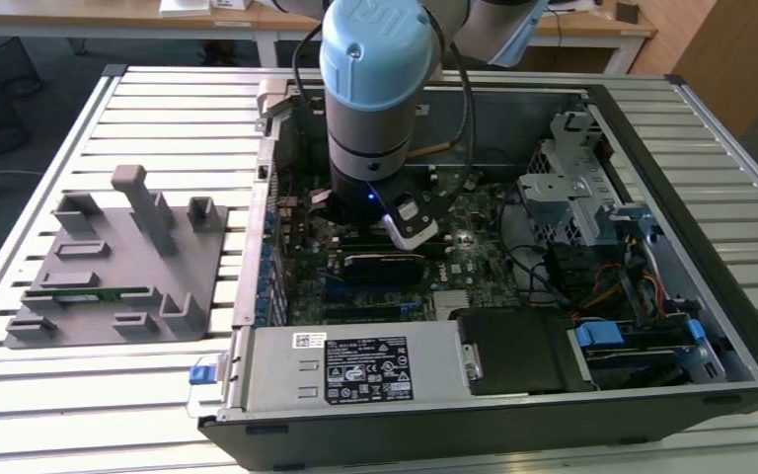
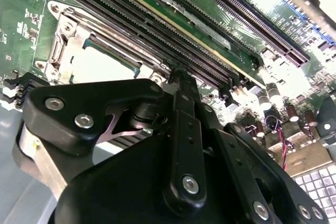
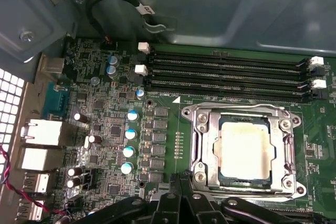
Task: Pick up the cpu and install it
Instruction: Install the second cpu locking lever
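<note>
- Surface point(image 1: 155, 109): slatted metal top carrying an open computer case point(image 1: 695, 247) laid on its side, so the board inside faces up and can be reached from above.
- Grey holder tray point(image 1: 115, 267) sits on the slats at the exterior view's left, well apart from the case; its raised blocks look shaped to keep parts fixed for pickup.
- Arm point(image 1: 376, 99) reaches straight down into the case, over the board point(image 3: 105, 124).
- Socket point(image 3: 244, 148): metal frame around a square seat, beside the long memory slots point(image 3: 226, 77).
- Cpu point(image 3: 245, 149): pale square plate lying flat inside the socket frame, seemingly already seated.
- Hand point(image 3: 181, 182): black fingers pressed together, gripping nothing visible, tips just beside the socket's edge and not touching the cpu.
</note>
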`<control>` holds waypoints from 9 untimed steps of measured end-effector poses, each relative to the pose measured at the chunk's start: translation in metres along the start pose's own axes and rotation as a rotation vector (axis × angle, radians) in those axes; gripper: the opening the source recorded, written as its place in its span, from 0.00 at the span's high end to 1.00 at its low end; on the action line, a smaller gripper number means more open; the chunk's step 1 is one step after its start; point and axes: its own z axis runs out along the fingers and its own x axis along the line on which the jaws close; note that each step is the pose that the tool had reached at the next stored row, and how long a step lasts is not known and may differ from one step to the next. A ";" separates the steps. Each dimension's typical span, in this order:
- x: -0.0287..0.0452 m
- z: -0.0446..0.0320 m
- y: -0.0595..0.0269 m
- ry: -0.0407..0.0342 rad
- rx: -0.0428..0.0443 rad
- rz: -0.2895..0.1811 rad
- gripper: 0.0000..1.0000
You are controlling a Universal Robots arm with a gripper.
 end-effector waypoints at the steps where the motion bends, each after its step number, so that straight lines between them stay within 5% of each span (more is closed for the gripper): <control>1: 0.0000 0.0000 -0.0001 0.0002 0.0011 0.000 0.89; 9: -0.0001 -0.0029 0.0006 -0.0004 0.0029 0.000 0.89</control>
